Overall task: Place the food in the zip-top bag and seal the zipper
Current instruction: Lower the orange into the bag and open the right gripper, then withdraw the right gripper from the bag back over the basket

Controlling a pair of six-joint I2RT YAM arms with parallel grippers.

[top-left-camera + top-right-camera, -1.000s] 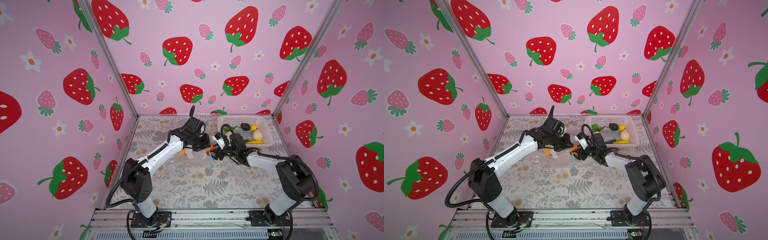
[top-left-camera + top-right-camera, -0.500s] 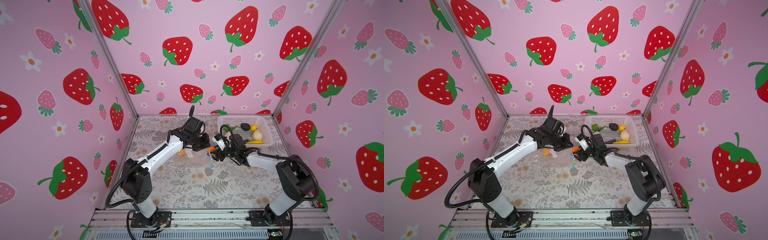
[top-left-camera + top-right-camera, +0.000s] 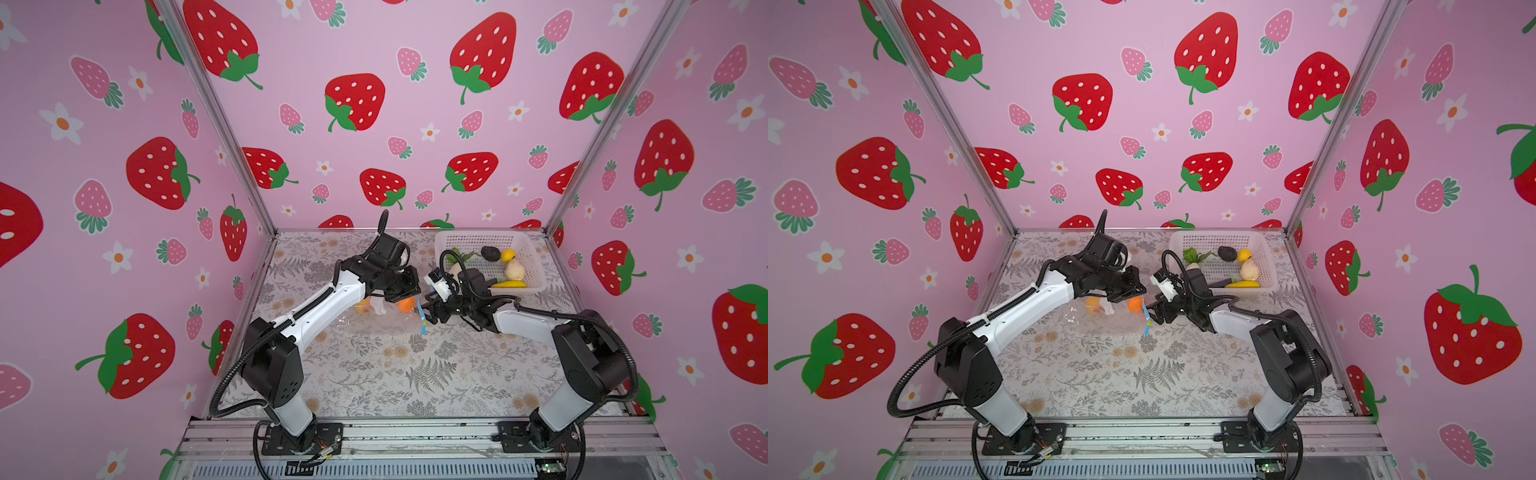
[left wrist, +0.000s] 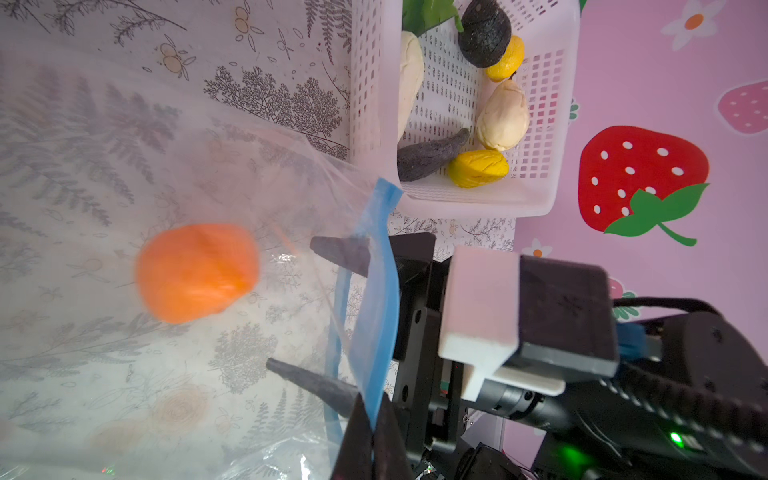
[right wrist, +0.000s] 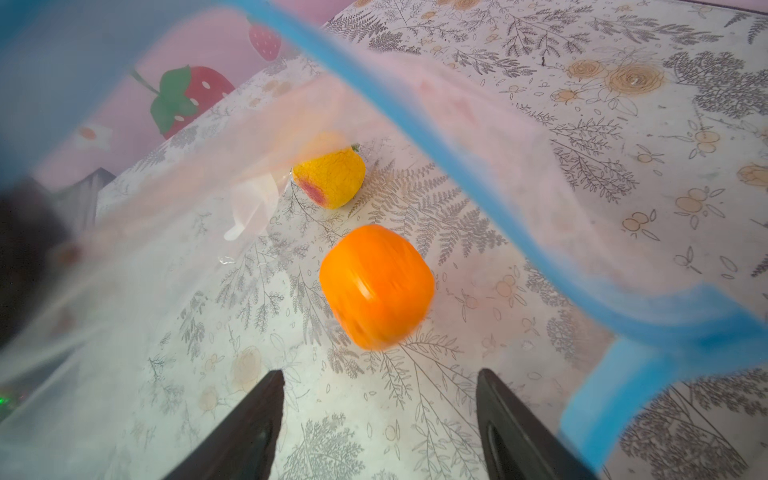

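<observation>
Fern-print counter inside strawberry walls; left claw pinches bag mouth, right claw gapes wide, orange seemingly inside.

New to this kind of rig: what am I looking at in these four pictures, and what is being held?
Two robot arms stand at a flowered table. Both top views look down from one camera head; the other two pictures come from cameras on the arms' wrists. The left gripper is shut on the blue zipper strip of the zip-top bag, holding its mouth up. The right gripper is open at that mouth and holds nothing. Inside the bag are the orange and peach. The white basket holds radish, avocado, lemon, garlic and banana.
</observation>
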